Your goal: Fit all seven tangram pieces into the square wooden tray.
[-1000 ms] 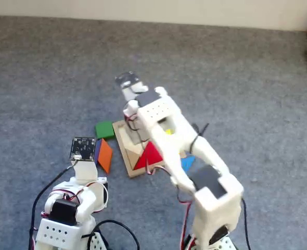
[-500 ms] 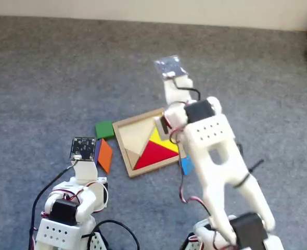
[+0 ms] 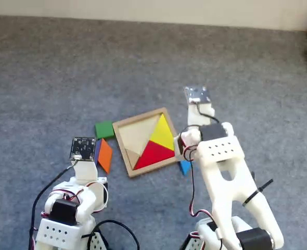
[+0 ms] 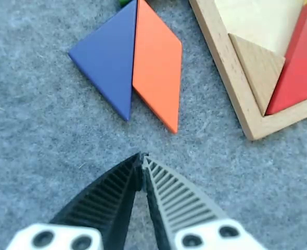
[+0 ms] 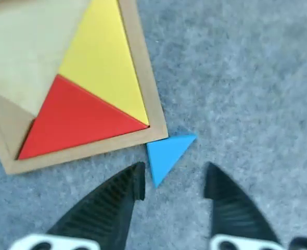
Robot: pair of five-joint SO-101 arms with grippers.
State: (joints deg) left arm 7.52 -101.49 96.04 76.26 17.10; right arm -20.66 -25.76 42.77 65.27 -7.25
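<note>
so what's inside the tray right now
A yellow triangle, a red triangle and a small tan triangle lie in the tray; the rest is bare wood. The right arm hides one corner in the high view.

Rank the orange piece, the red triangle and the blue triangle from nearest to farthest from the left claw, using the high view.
1. Orange piece, just ahead of the left claw.
2. Red triangle, inside the tray.
3. Blue triangle, outside the tray, past its far side.
</note>
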